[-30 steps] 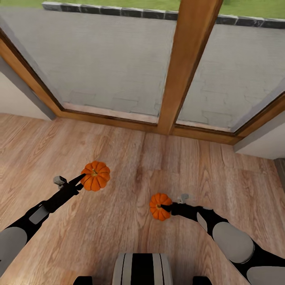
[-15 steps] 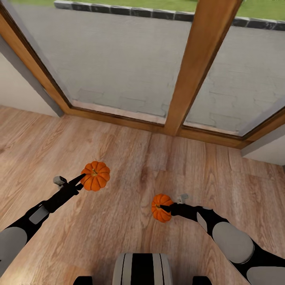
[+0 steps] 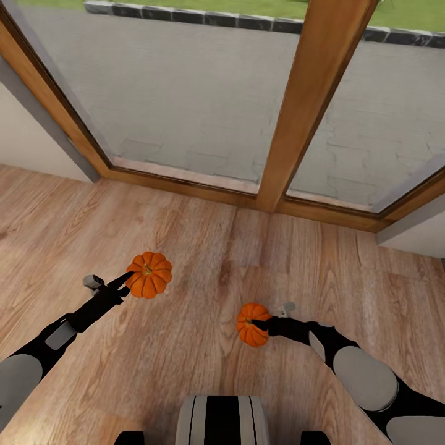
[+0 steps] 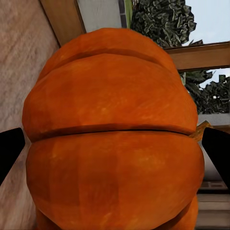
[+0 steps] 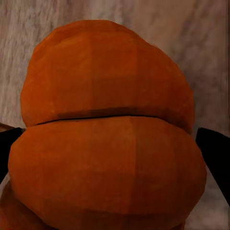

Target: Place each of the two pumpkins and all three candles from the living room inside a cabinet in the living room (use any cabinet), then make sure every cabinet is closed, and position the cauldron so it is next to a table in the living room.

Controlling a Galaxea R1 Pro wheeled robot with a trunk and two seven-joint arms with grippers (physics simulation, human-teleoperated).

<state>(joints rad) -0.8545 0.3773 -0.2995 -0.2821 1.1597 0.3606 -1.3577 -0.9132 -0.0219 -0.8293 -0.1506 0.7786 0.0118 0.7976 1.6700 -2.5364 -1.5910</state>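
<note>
Both arms are carrying a pumpkin each, held out over the wooden floor (image 3: 204, 259) in front of a big wood-framed window (image 3: 312, 105). The left hand (image 3: 128, 282) is clamping the left pumpkin (image 3: 149, 274) at its side; in the left wrist view that pumpkin (image 4: 115, 139) is sitting tight between the two black fingers (image 4: 9, 151). The right hand (image 3: 259, 324) is gripping the right pumpkin (image 3: 251, 324), which is sitting squeezed between the dark fingertips (image 5: 214, 153) in the right wrist view too, pumpkin (image 5: 108, 129) filling the gap. Both pumpkins are looking lifted clear of the floor, though height is hard to judge.

Step in hand, likely: transporting both to the cabinet. Doing it well: keeping both grips firm, turning the base slowly so nothing is swinging loose, keeping arms apart so the pumpkins are not bumping, holding them level.

No brands, labels or writing showing anywhere.
</note>
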